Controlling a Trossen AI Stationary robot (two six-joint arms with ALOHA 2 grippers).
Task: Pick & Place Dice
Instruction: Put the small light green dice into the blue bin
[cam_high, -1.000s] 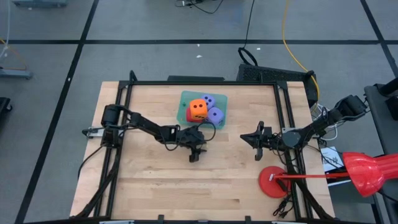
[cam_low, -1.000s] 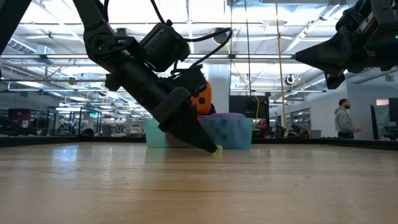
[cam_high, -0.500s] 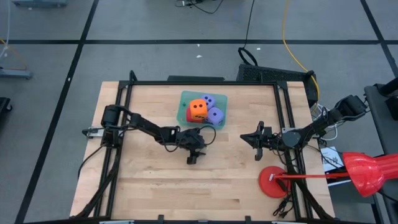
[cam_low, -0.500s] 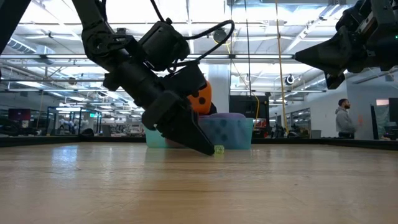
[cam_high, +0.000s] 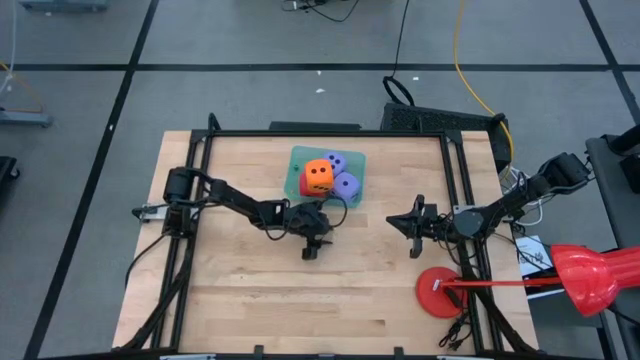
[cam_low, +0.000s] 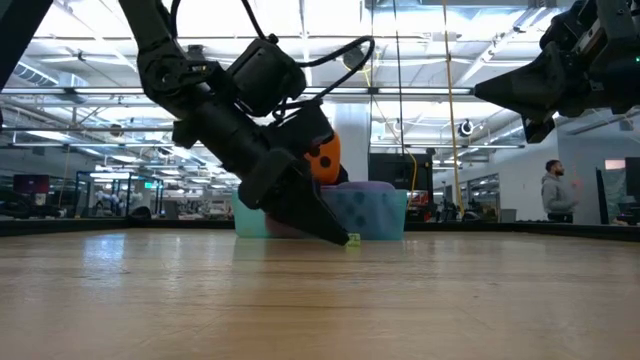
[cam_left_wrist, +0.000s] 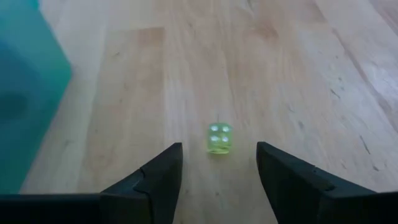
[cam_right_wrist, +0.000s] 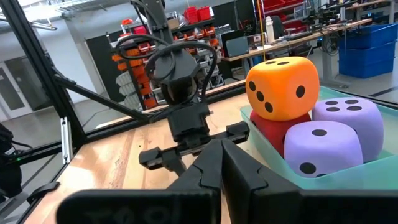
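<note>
4 dice (cam_high: 326, 174): stacked in teal tray (cam_high: 296, 160), beyond left hand (cam_high: 312, 250)
Left hand: fingers apart, astride small green die (cam_left_wrist: 218, 137) on tabletop (cam_high: 250, 290)
Right hand (cam_high: 413, 236): closed, empty

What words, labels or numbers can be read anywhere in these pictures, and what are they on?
No readable words, brand names or numerals appear in any view.
Only pips: the orange die shows faces of three and two, the small green die on the table shows four.
Signs and boxes in the room behind, in the low and right wrist views, are too small and blurred to read.
</note>
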